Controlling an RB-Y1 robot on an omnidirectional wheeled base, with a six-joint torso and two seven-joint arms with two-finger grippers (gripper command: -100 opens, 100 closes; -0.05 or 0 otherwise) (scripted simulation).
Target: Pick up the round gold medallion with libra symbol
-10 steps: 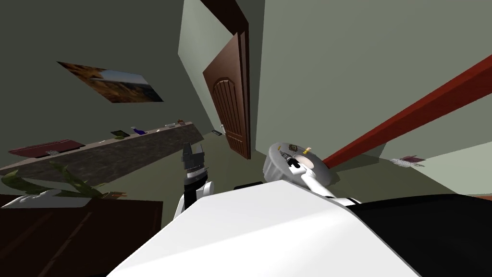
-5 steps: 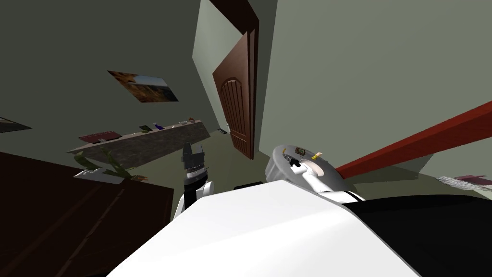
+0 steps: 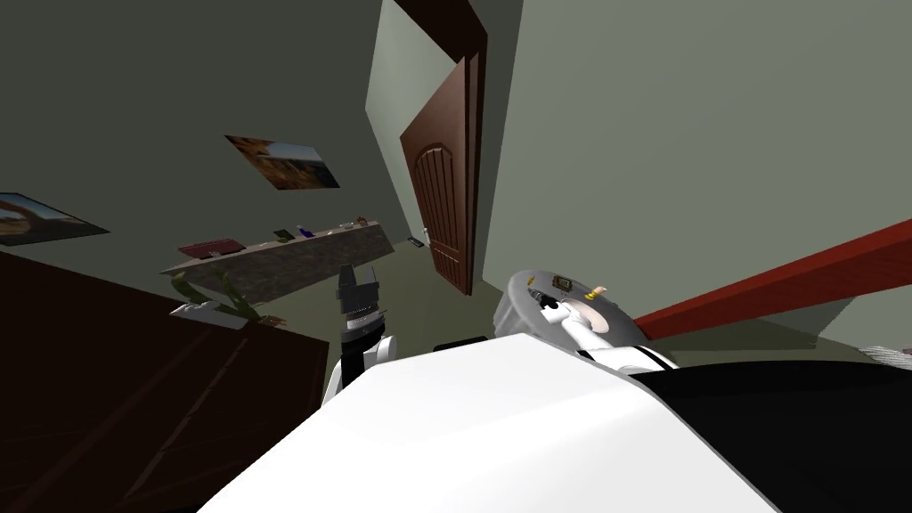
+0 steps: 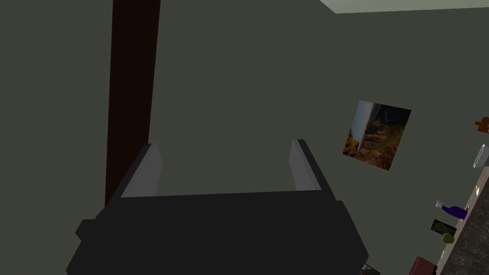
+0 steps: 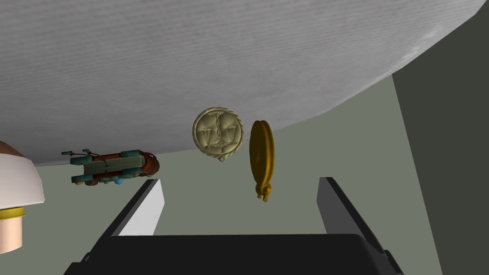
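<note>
The pale gold round medallion (image 5: 217, 132) with scales in relief stands upright on a round grey table (image 5: 239, 62), near its rim. My right gripper (image 5: 241, 210) is open just short of the medallion and touches nothing. A darker gold medallion (image 5: 261, 157) stands on edge beside the pale one, between it and my right finger. In the head view my right arm reaches over the round grey table (image 3: 521, 307) close to my right side. My left gripper (image 3: 358, 289) is raised in front of me, and its wrist view shows the left gripper (image 4: 224, 167) open and empty.
A small red and teal toy train (image 5: 112, 167) and a white and peach object (image 5: 12, 200) also sit on the table. A brown door (image 3: 441, 214) stands ajar ahead. A dark cabinet (image 3: 134, 383) with a plant (image 3: 214, 298) is at my left, and a long counter (image 3: 285, 254) stands beyond it.
I have turned, so the wall picture, counter and door slid rightwards in the head view. The round table shifted slightly right. My left arm holds its pose; the right arm has moved.
</note>
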